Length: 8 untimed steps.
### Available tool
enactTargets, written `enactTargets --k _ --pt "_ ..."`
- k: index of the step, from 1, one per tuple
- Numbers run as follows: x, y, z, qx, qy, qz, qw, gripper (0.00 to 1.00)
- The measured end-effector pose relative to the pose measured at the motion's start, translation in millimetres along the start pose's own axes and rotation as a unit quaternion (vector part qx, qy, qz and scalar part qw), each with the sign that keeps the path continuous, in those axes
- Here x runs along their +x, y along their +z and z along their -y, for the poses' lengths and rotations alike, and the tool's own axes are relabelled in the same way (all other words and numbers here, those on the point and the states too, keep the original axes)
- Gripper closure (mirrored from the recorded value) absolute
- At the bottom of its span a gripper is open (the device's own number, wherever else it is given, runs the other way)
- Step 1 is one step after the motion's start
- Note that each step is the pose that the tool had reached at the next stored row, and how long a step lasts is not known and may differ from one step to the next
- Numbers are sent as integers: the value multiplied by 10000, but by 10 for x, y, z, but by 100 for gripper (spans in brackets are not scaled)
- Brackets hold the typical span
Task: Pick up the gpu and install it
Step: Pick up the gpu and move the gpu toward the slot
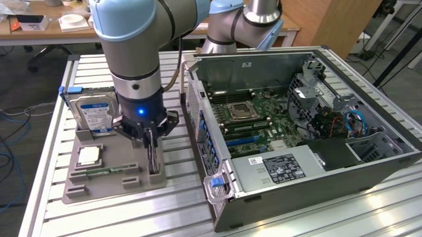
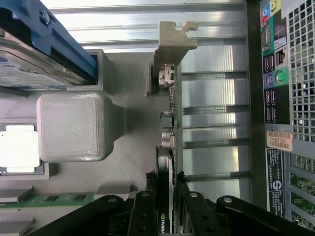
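me: my gripper [image 1: 153, 139] closed narrow on the graphics card [image 1: 156, 159] | card: on edge in its slot of the grey tray [image 1: 99, 186] | same tray: hard drive [image 1: 94, 114] upright, processor [image 1: 88, 155] flat in recess, memory stick [image 1: 105, 171] in groove | exterior view's right: open computer case [image 1: 297, 197], motherboard [image 1: 257, 118] inside

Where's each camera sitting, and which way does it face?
Exterior view: raised, off the arm, looking down at the table, open computer case and grey holder; arm and hand show.
Wrist view: on the wrist, looking along the hand's fingers, closed on the gpu.
Shared: hand, gpu, holder, hard drive, computer case.
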<state>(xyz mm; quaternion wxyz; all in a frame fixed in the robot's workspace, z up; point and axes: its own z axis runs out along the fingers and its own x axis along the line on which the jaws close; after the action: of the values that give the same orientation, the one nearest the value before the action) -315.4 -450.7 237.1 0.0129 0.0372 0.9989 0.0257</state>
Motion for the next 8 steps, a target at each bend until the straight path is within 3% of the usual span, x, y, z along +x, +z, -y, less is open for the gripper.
enactTargets --k 8 --pt "-2 -55 -4 1 0 2 10000 74"
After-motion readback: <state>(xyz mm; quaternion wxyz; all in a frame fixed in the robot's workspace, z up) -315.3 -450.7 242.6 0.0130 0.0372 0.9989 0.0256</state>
